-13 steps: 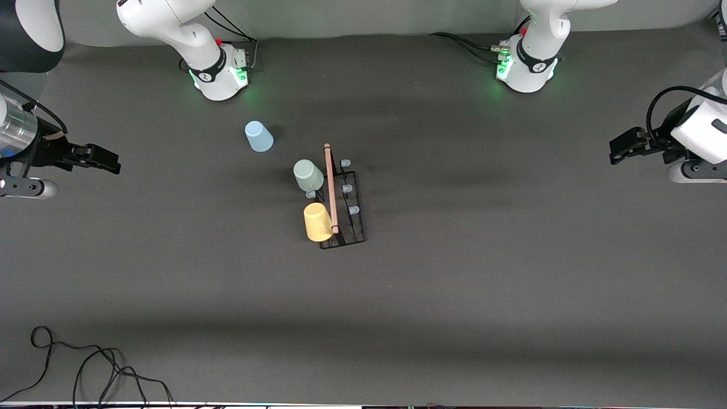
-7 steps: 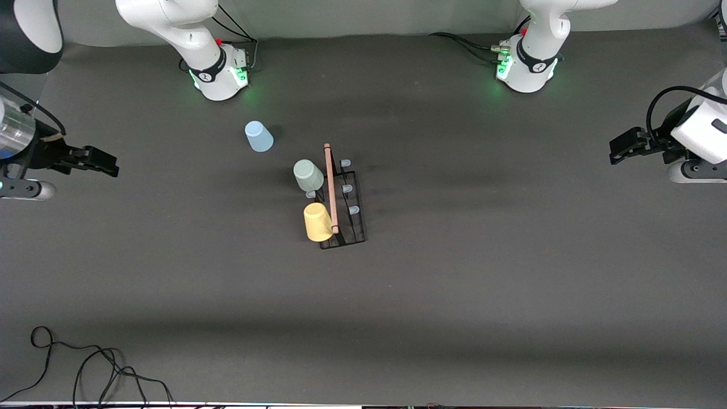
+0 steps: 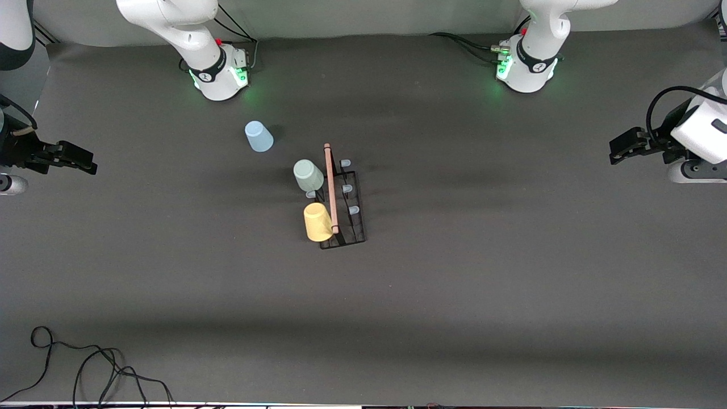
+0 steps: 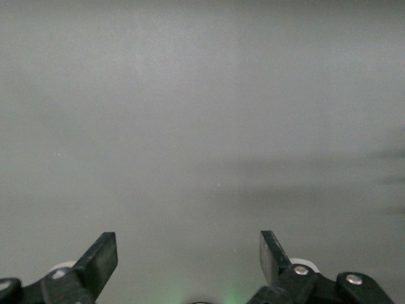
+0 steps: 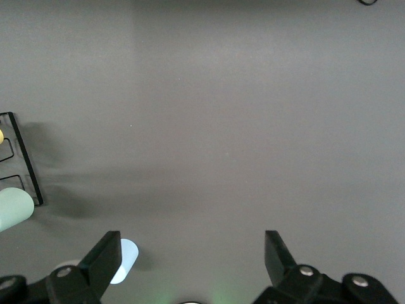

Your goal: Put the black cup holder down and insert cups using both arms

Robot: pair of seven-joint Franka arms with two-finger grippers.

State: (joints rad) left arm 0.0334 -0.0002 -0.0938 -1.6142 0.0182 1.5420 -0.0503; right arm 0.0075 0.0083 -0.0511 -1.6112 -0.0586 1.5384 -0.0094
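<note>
The black cup holder point(image 3: 345, 207) stands mid-table, its wooden rod handle point(image 3: 330, 188) on top. A pale green cup point(image 3: 308, 175) and a yellow cup point(image 3: 317, 221) sit on its pegs on the side toward the right arm's end. A light blue cup point(image 3: 258, 136) stands upside down on the table, farther from the front camera. My right gripper point(image 3: 85, 161) is open and empty, high at the right arm's end. My left gripper point(image 3: 616, 149) is open and empty at the left arm's end. The right wrist view shows the holder's edge point(image 5: 24, 164), green cup point(image 5: 14, 209) and blue cup point(image 5: 125, 259).
A black cable point(image 3: 85, 369) lies coiled at the table's near corner at the right arm's end. Both arm bases point(image 3: 218, 71) point(image 3: 527, 68) stand along the edge farthest from the front camera. Four bare pegs point(image 3: 347, 187) show on the holder.
My right gripper has drawn away from the holder toward the right arm's end of the table. The left arm waits unmoved. The cups and holder have not moved.
</note>
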